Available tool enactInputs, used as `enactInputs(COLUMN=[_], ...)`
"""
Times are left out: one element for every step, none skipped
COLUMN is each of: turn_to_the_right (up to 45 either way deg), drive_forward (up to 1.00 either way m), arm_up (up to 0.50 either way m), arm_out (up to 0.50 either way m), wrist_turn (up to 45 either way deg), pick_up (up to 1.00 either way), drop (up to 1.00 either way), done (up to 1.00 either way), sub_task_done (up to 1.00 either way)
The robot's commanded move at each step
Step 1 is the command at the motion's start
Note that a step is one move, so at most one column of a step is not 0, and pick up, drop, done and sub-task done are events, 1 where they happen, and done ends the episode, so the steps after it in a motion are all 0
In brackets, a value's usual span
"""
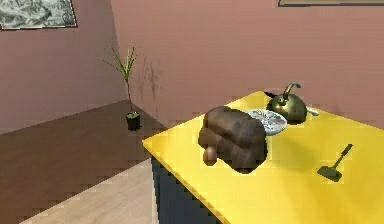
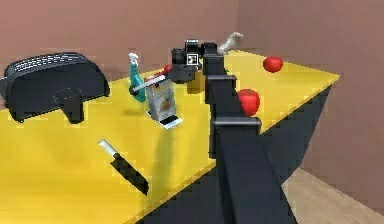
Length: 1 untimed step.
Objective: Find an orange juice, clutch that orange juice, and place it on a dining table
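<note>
While its grasp cannot be confirmed, the end effector (image 2: 168, 76) stands at the top of a tilted orange juice carton (image 2: 163, 100) (carton over the yellow tabletop (image 2: 60, 170), beside a teal spray bottle (image 2: 134, 76)). Behind it, the dark arm (image 2: 228, 130) extends straight out from the arm side view's bottom edge.

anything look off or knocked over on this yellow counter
The orange-and-white carton looks tilted rather than standing squarely upright on the yellow counter. It is right by the gripper, so I cannot tell whether the gripper holds it or it is just leaning. Nothing looks spilled or broken.
</note>
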Motion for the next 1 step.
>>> enactInputs(turn_to_the_right=[0.0], drive_forward=[0.0], arm_up=[0.0], arm_out=[0.0], wrist_turn=[9.0], pick_up=[0.0], drop=[0.0], done=[0.0], sub_task_done=[0.0])
